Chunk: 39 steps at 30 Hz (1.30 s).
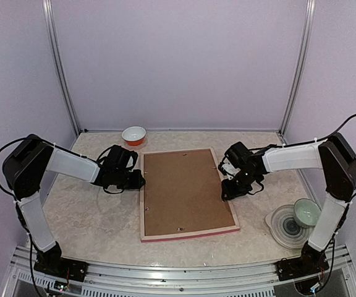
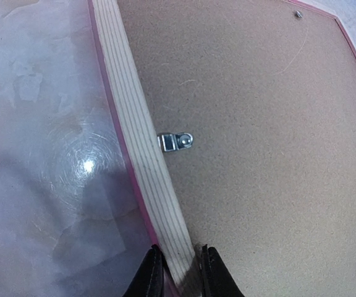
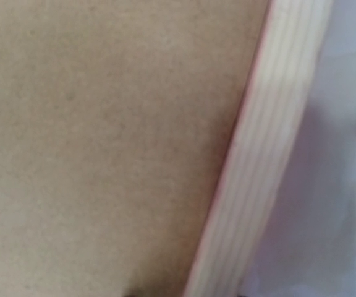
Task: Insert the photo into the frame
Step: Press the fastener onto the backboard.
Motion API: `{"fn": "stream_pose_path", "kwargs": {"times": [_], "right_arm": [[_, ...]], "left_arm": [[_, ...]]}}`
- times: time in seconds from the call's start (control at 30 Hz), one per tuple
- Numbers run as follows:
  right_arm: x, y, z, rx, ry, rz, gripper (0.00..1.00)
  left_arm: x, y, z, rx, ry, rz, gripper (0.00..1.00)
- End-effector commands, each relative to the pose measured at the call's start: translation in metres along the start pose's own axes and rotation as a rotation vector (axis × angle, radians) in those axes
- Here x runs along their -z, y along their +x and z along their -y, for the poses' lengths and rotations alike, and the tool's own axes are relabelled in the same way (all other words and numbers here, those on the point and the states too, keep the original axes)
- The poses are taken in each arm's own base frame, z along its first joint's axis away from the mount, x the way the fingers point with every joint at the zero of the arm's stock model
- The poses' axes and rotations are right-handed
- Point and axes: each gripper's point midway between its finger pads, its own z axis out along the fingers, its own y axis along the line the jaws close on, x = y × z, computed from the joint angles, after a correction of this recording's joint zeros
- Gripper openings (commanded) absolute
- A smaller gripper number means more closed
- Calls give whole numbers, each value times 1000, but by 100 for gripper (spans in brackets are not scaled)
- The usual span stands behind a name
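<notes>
The frame [image 1: 190, 233] lies back side up in the middle of the table [image 1: 85, 210], slightly turned, its near edge showing pink. A plain brown backing board [image 1: 181, 189] sits inside it.

The left gripper [image 1: 139, 180] is at the upper part of the frame's left rail. In its wrist view, the two black fingers [image 2: 156, 272] stand on either side of the pale striped wood and are clamped on that rail. A small metal clip [image 2: 177, 142] is fixed on the board just beside the rail.

The right gripper [image 1: 227, 192] is down at the frame's right edge, about halfway along it. Its own camera gives only a blurred close view of board, rail and table, so I cannot tell whether it is gripping or loose.

An orange and white bowl [image 1: 134, 135] sits at the back of the table. At the lower right, a green bowl [image 1: 306, 212] rests on a plate [image 1: 283, 228].
</notes>
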Motion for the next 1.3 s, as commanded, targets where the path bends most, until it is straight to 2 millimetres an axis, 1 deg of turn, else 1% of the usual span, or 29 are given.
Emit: {"fn": "stream_pose_path", "kwargs": {"times": [0.0, 0.3, 0.5, 0.7, 0.8, 0.9, 0.97, 1.1, 1.27], "right_arm": [[-11, 25, 21, -18, 67, -85, 29], [-10, 28, 22, -10, 69, -91, 24], [-10, 31, 17, 15, 42, -99, 22], [-10, 33, 10, 55, 2, -110, 24], [-11, 37, 8, 78, -2, -122, 29], [-11, 38, 5, 89, 0, -128, 37], [-10, 39, 4, 96, 3, -130, 39], [-7, 40, 9, 106, 38, -133, 39], [-2, 40, 11, 107, 55, -133, 33]], "left_arm": [[-3, 10, -4, -25, 4, -31, 20], [-3, 10, -4, -23, 2, -31, 20], [-4, 10, -5, -22, 1, -30, 20], [-4, 10, -5, -22, 4, -31, 20], [-4, 10, -4, -21, 6, -31, 20], [-4, 10, -4, -21, 8, -31, 20], [-4, 10, -4, -21, 8, -30, 20], [-4, 10, -4, -20, 8, -32, 20], [-4, 11, -4, -19, 9, -33, 20]]}}
